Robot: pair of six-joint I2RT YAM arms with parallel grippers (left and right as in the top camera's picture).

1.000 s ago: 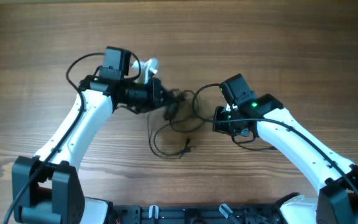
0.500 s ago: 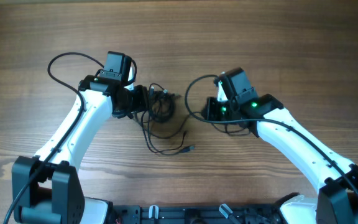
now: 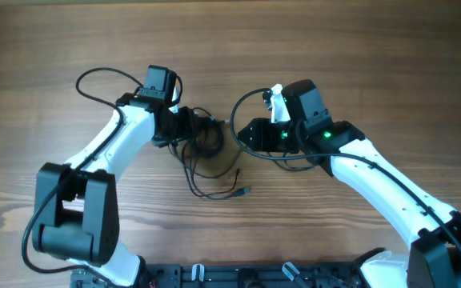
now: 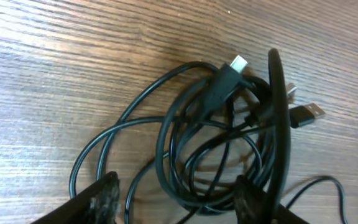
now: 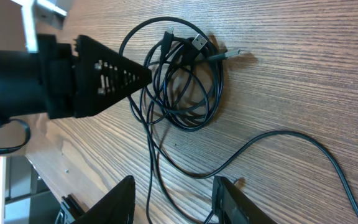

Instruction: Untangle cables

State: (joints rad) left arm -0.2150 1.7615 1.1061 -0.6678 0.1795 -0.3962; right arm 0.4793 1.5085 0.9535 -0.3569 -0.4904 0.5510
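Note:
The cables (image 3: 208, 138) lie as a small black tangle on the wooden table, between my two grippers. One loose loop trails toward the front and ends in a small plug (image 3: 245, 190). My left gripper (image 3: 192, 131) sits at the tangle's left edge. In the left wrist view the left gripper (image 4: 176, 198) is open, and the coiled cables (image 4: 216, 124) with their plug ends lie on the wood between and beyond its fingers. My right gripper (image 3: 243, 136) stands just right of the tangle. It (image 5: 176, 194) is open over a strand, with the coil (image 5: 185, 81) ahead of it.
A thin black strand (image 5: 291, 140) arcs away to the right across the table (image 3: 358, 48). The left arm's own thicker wire (image 3: 94, 80) loops out behind its wrist. The arm bases and a black rail (image 3: 230, 276) stand at the front edge.
Both grippers have opened. The left one drew back left and let the tangle settle on the table; the right one moved up and left toward it.

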